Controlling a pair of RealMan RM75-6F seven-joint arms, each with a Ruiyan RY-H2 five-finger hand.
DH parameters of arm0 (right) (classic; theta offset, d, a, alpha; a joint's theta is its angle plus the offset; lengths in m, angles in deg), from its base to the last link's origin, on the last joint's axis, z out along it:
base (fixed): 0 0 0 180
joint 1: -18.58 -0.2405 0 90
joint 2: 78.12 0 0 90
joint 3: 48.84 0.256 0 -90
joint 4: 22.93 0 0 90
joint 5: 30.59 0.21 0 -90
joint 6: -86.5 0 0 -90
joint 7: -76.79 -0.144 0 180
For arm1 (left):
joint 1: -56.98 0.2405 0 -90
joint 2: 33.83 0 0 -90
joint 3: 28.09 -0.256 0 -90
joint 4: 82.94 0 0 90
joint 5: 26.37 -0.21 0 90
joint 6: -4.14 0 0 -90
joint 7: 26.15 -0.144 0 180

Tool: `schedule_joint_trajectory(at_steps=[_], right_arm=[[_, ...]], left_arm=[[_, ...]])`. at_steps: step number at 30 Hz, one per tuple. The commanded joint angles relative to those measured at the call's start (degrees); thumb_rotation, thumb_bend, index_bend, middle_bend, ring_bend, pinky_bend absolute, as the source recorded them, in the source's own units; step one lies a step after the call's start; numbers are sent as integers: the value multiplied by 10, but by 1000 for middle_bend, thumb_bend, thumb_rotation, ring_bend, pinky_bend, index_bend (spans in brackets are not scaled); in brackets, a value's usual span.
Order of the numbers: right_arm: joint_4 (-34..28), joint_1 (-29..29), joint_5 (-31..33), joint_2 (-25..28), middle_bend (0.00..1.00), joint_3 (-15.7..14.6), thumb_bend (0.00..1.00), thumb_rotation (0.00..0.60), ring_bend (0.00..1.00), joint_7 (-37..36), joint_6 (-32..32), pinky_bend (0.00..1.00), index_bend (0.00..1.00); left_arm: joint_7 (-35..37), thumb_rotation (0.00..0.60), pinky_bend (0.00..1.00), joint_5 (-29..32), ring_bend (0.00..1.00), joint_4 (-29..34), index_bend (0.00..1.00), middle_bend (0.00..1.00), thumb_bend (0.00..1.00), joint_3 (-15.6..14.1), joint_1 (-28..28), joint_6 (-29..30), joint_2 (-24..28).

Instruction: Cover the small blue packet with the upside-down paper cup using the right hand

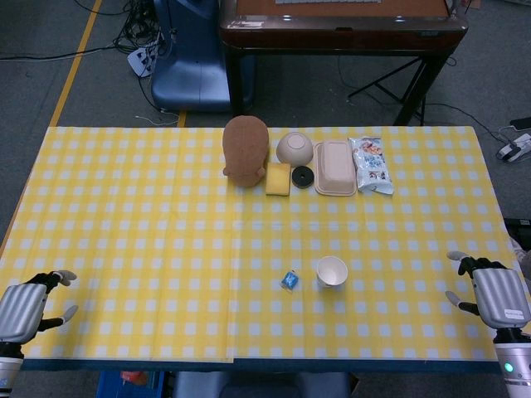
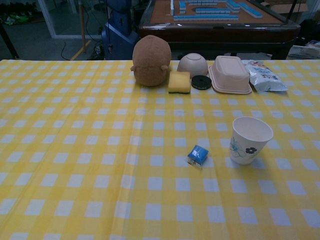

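Observation:
A small blue packet [image 1: 289, 280] [image 2: 198, 154] lies flat on the yellow checked tablecloth near the front middle. Just to its right a white paper cup [image 1: 331, 272] [image 2: 249, 139] with a flower print stands with its mouth up, a short gap from the packet. My right hand [image 1: 496, 294] hovers at the table's right front edge, far right of the cup, fingers apart and holding nothing. My left hand [image 1: 25, 307] stays at the left front edge, also holding nothing. Neither hand shows in the chest view.
Along the back of the table [image 1: 133, 215] sit a brown plush toy [image 1: 246, 149], a yellow sponge [image 1: 278, 178], a beige bowl upside down [image 1: 294, 148], a black disc [image 1: 302, 176], a beige lidded box [image 1: 335, 167] and a snack bag [image 1: 371, 165].

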Motion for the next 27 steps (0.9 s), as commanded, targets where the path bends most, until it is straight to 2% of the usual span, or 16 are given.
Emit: schedule_joint_trajectory(at_steps=[1, 7, 15, 18, 22, 25, 27], right_arm=[[1, 0, -2, -2, 500, 0, 46, 600, 435, 2, -1, 512, 312], [1, 1, -7, -6, 500, -6, 49, 600, 435, 9, -13, 512, 312], [-5, -24, -7, -15, 523, -5, 52, 600, 447, 21, -61, 524, 312], [-13, -41, -5, -19, 612, 1, 51, 600, 571, 41, -83, 635, 291], [-50, -71, 3, -13, 809, 15, 38, 600, 767, 95, -117, 789, 184], [-87, -96, 14, -5, 930, 25, 17, 600, 877, 136, -145, 871, 163], [-111, -113, 29, 1, 977, 32, 10, 600, 924, 162, -169, 902, 161]], left_arm=[[0, 600, 595, -1, 409, 1, 446, 439, 220, 0, 1, 3, 0], [2, 600, 595, 0, 409, 0, 446, 439, 220, 0, 1, 4, 1], [16, 600, 595, 1, 409, 0, 446, 439, 220, 0, 2, 4, 6], [22, 600, 595, 0, 409, -1, 446, 439, 220, 0, 4, 8, 10], [36, 600, 595, -6, 409, -1, 446, 439, 220, -1, 7, 15, 15], [43, 600, 595, -7, 409, -3, 446, 439, 220, -1, 9, 18, 17], [46, 600, 595, -7, 409, -4, 446, 439, 220, -1, 9, 19, 19]])
